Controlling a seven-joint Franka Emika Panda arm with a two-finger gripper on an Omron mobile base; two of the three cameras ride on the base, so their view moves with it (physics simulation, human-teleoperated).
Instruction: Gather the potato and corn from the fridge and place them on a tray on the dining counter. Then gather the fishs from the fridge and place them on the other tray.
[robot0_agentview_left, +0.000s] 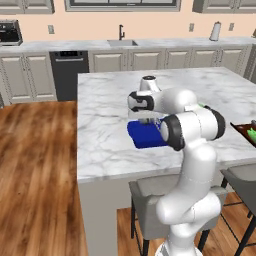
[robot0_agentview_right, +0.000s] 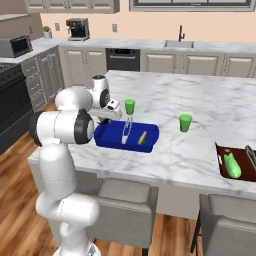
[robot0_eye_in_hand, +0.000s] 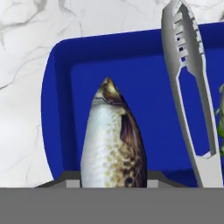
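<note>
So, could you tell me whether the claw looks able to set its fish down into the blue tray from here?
Probably yes: the claw, shut on the fish, hangs over the blue tray, with bare floor beside the metal tongs.

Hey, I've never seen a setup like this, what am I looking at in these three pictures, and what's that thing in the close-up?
This is a computer-rendered kitchen with a white robot arm reaching over a marbled dining counter. Two pictures come from cameras riding behind the arm, one to its left, one to its right. The third comes from a camera on the arm's hand, looking along its gripper.

On the counter sits a blue tray with metal tongs and one small fish lying in it. Two green cups stand nearby. At the right edge a brown tray holds the green corn.

The close-up shows a second fish, speckled and silvery, clamped in the jaws above the blue tray.
</note>
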